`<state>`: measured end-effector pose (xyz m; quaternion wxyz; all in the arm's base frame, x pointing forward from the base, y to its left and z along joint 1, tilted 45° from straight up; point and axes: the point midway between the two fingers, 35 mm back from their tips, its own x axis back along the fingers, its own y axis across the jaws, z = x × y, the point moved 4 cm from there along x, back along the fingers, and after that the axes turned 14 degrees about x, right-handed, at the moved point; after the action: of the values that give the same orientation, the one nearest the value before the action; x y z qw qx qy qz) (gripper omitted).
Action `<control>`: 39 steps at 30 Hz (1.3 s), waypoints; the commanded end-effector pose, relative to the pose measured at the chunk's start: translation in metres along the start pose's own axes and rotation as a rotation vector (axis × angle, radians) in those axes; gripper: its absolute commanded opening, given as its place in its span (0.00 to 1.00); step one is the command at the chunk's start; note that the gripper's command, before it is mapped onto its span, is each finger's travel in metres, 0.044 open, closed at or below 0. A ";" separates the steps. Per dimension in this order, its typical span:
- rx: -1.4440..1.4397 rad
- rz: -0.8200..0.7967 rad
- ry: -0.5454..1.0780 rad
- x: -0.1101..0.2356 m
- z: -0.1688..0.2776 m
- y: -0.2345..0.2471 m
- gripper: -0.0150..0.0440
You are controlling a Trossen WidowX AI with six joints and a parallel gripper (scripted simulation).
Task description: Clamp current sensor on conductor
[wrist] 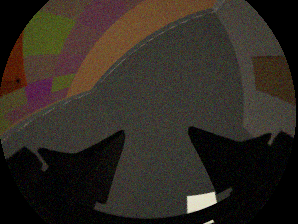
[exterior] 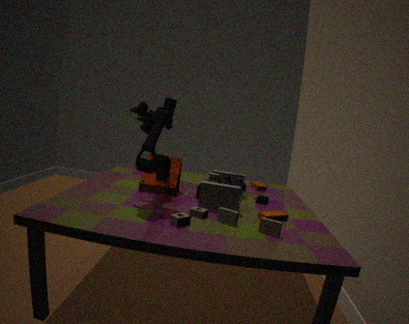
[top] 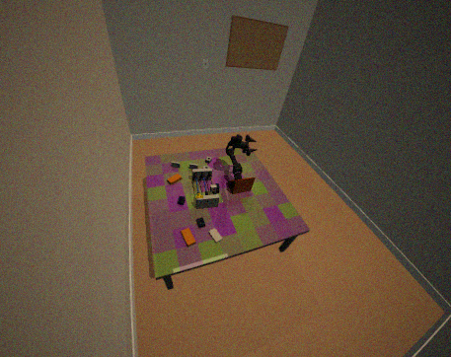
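Split-core sensor: can't pin it down for sure at this resolution. Too small to read any arrow or LOAD marker.

Fixture is a grey block with a few coloured conductors running along it between two end plates, roughly mid-table. In the exterior view it shows as a grey box [exterior: 218,193] right of the arm.

Clutter scattered around it: orange block [top: 174,178] to its left, another orange block [top: 187,236] nearer the front edge, small dark cube [top: 200,222] between, pale block [top: 215,235] beside the front orange one, small grey cubes [top: 208,159] along the far edge.

Arm sits on an orange base plate [top: 249,186] just right of the fixture, folded upward. Hand [top: 250,144] is raised well above the table, aimed away from the fixture toward the right-hand wall, fingers spread wide, nothing between them. Wrist view shows only wall, floor strip and a corner of the checkered table past the fingers.
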<state>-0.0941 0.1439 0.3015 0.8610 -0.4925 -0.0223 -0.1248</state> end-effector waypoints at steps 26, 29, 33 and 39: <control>-0.981 -0.451 1.338 0.184 0.057 0.106 1.00; -1.039 -0.406 1.514 0.207 0.054 0.107 1.00; -1.094 -0.312 1.757 0.240 0.046 0.104 1.00; -1.114 -0.100 2.117 0.286 0.027 0.094 1.00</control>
<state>0.1589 0.1919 0.2763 0.2289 -0.5575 0.5836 -0.5442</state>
